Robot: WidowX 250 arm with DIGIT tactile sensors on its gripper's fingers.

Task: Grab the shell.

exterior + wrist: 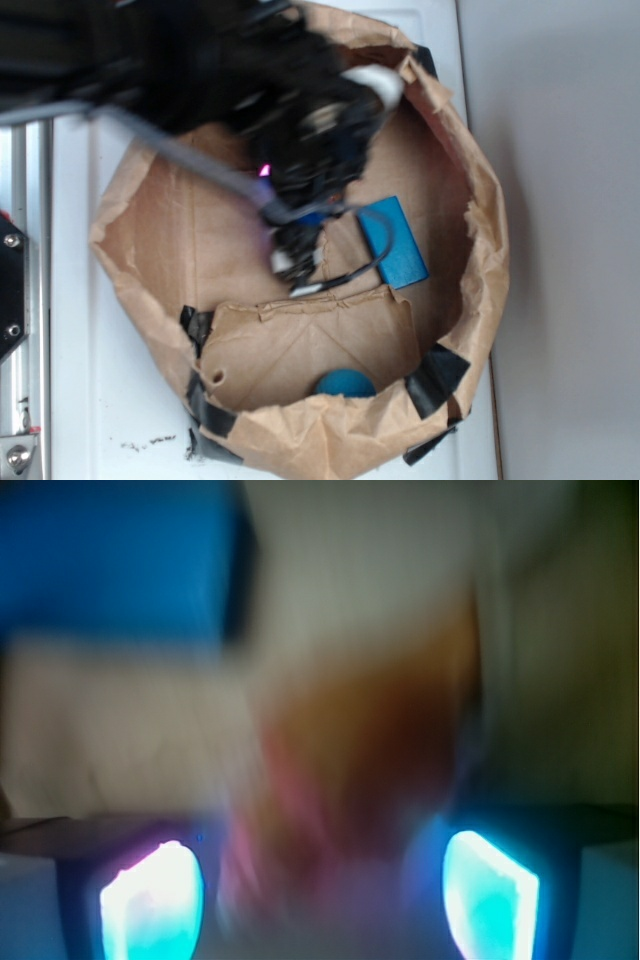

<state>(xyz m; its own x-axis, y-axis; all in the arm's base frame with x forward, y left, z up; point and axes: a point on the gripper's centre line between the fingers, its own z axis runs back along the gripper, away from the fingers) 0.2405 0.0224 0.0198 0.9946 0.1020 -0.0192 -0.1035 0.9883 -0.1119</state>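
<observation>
Across the wrist view, from left to right, I note one glowing fingertip [150,905], a blurred brown-and-tan mass that I take to be the shell [380,730], then the other lit fingertip. The shell sits between the two pads and slightly ahead of them; whether either pad touches it, I cannot tell through the blur. The claw [320,905] stands parted, with nothing gripped that I can confirm.

Risks as I judge them: the shell is glossy and tapers, so closing on its narrow end could squirt it out sideways. The blue block [110,560] lies near on the upper left and could be nudged or pinched instead. Motion blur means my alignment is poorly verified.

From the exterior view, the arm reaches in from the upper left over the paper bag's rim [480,200], wrist bent downward, claw [290,262] low above the bag floor just left of the blue block. The shell is hidden beneath it. A teal ball [345,384] rests well apart, near the bottom.
</observation>
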